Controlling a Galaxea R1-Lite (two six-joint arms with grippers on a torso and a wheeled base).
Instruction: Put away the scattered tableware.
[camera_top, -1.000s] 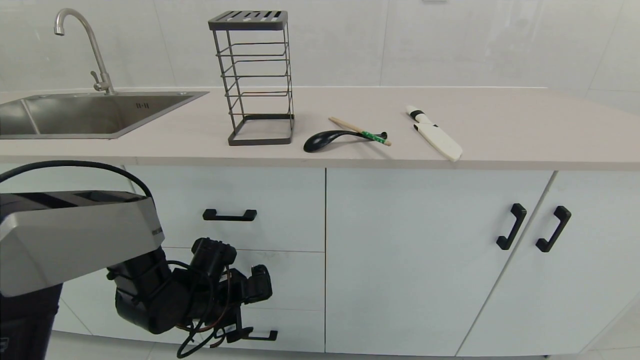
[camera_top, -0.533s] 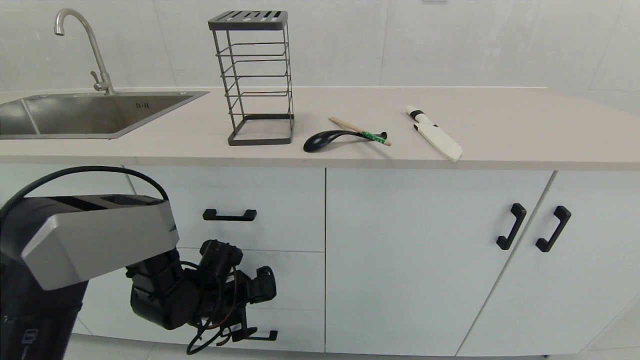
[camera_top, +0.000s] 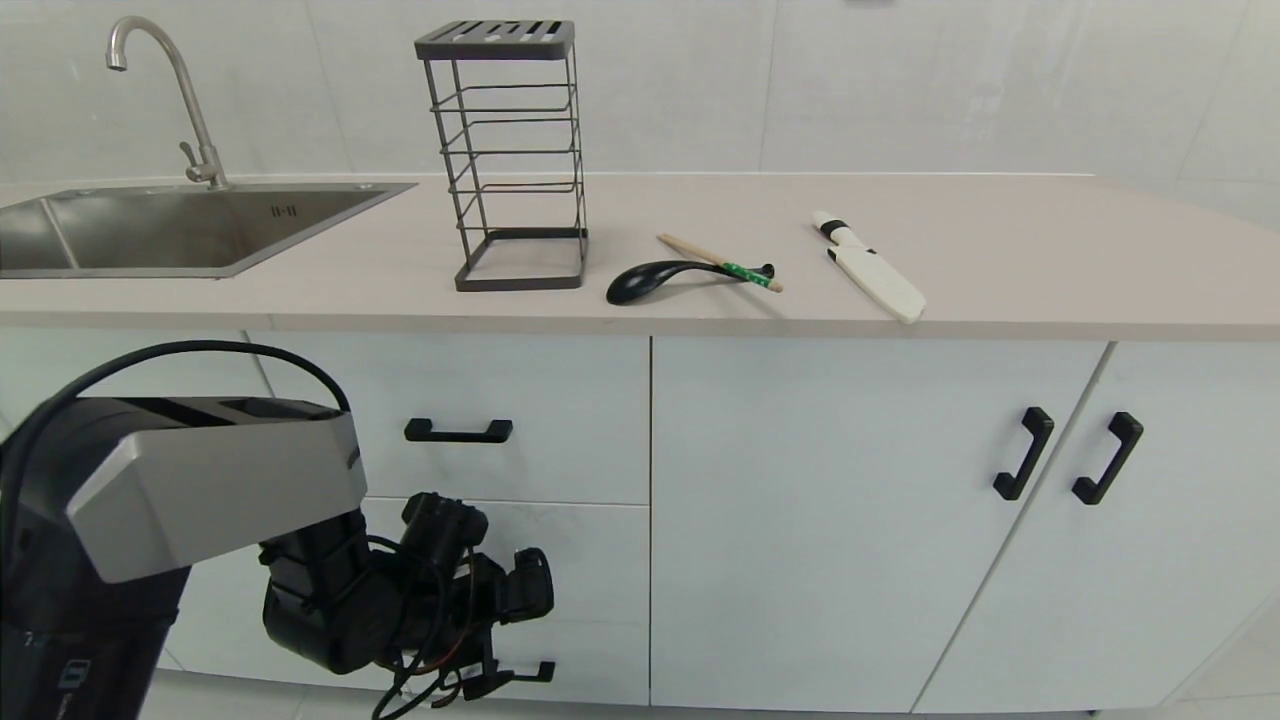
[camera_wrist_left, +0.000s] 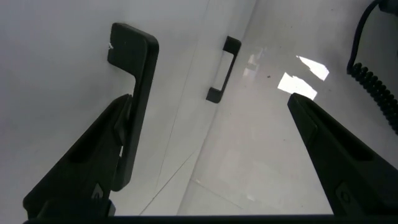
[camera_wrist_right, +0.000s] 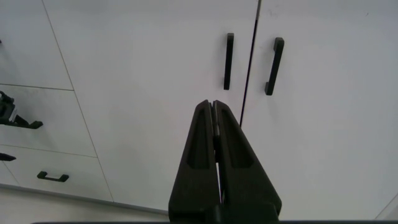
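- One spoon (camera_top: 650, 281), one knife (camera_top: 870, 268) and one rack (camera_top: 512, 150) were counted upper centre; the number of chopsticks (camera_top: 720, 262) could not be told.
- In the wrist views, the left claw (camera_wrist_left: 205, 124) was seen spread wide and empty, the right claw (camera_wrist_right: 214, 109) pressed together and empty.

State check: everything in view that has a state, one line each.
Black wire knife rack: upright, empty.
Black spoon: lying on beige countertop.
Wooden chopstick with green band: lying across spoon handle.
White knife: lying flat.
Steel tap: no water running.
White drawers: shut.
White cabinet doors: shut.
Left gripper: open.
Right gripper: shut, empty.

obstacle: rack (camera_top: 515, 150) beside spoon (camera_top: 634, 285) | free: gap between chopstick (camera_top: 702, 251) and knife (camera_top: 876, 279)
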